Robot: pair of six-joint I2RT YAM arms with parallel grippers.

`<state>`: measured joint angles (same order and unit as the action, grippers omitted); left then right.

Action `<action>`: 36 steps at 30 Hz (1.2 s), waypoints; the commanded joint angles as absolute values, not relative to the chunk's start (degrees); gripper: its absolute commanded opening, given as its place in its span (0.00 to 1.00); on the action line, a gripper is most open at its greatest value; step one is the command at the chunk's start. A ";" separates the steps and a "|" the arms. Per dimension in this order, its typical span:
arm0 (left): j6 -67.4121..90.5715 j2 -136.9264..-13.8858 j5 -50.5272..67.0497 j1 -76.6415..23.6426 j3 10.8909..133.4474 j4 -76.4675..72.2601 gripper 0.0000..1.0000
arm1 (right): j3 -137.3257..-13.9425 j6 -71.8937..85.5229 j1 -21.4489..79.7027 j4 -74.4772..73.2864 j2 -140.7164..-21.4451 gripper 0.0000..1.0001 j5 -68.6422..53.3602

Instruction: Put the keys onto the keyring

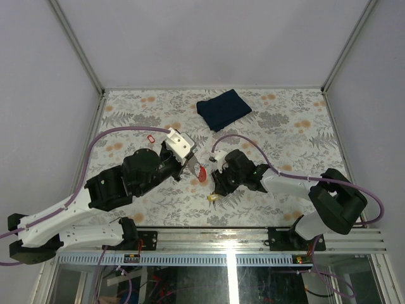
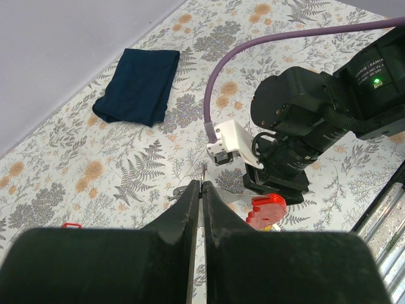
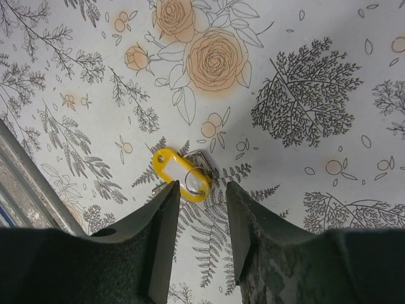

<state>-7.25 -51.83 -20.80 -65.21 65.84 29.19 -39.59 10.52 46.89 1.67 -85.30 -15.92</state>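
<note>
Between the right gripper's [image 3: 202,187] spread jaws, the flat yellow key [image 3: 181,174] tag may skid away on closing; the left gripper [image 2: 201,185] pinches a key [image 2: 266,209].

A robotics lab cell: plain pale walls [image 1: 209,38] are boxing in a floral-covered table [image 1: 288,130], an aluminium rail [image 1: 253,238] running along its near edge.

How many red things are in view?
2. One red tag is just beside the shut jaws of the left gripper. One smaller red piece sits farther left, by the purple cable. More may be hidden.
</note>
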 commanded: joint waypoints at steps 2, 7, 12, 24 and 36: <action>-6.62 -51.37 -21.64 -65.23 67.42 26.36 0.00 | -44.04 9.31 47.72 -1.45 -86.46 0.43 -13.52; -5.17 -50.20 -23.62 -65.24 68.80 27.31 0.00 | -47.06 7.39 49.17 -5.33 -87.80 0.43 -10.30; -3.39 -48.69 -23.56 -65.27 69.72 28.27 0.00 | -49.65 4.71 51.31 -9.20 -88.84 0.42 -6.87; -1.28 -50.06 -23.19 -65.25 71.08 30.76 0.00 | -50.79 1.22 53.38 -11.90 -91.46 0.41 -5.24; -1.77 -51.37 -22.94 -65.22 71.55 30.67 0.00 | -51.34 0.31 54.69 -10.71 -91.58 0.40 -7.20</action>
<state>-2.13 -51.64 -22.15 -65.21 69.47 32.47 -48.71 1.56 53.69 -11.46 -91.07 -6.20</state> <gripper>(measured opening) 0.008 0.400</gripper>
